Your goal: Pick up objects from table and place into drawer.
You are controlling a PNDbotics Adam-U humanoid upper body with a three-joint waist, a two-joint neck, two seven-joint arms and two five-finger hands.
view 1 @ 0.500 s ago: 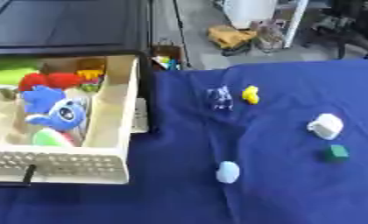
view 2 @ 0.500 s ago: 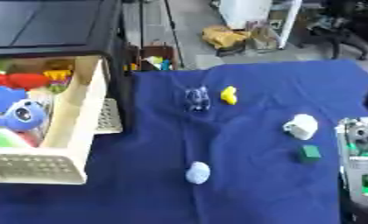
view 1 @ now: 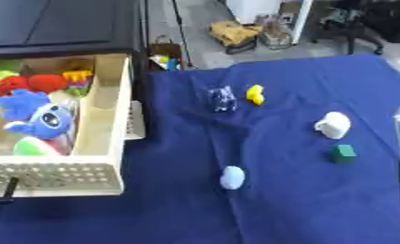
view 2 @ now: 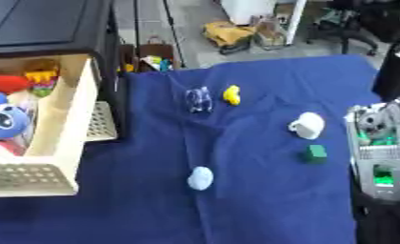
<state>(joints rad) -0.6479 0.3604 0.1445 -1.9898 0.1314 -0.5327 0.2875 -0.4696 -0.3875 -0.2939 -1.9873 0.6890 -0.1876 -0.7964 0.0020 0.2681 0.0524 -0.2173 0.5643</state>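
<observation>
Right hand (view 2: 380,157) enters at the right edge, near the green block (view 2: 316,153); finger state cannot be told. Drawer (view 1: 99,124) stands open left of the block, already holding toys. Suggested approach: descend squarely over block, clearing the white object (view 2: 306,125) just behind it.

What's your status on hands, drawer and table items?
Left hand not in view; right arm at right edge, fingers unreadable. Open cream drawer holds plush toys. Five small items on blue cloth, including yellow toy and green cube. Nothing blocking.
</observation>
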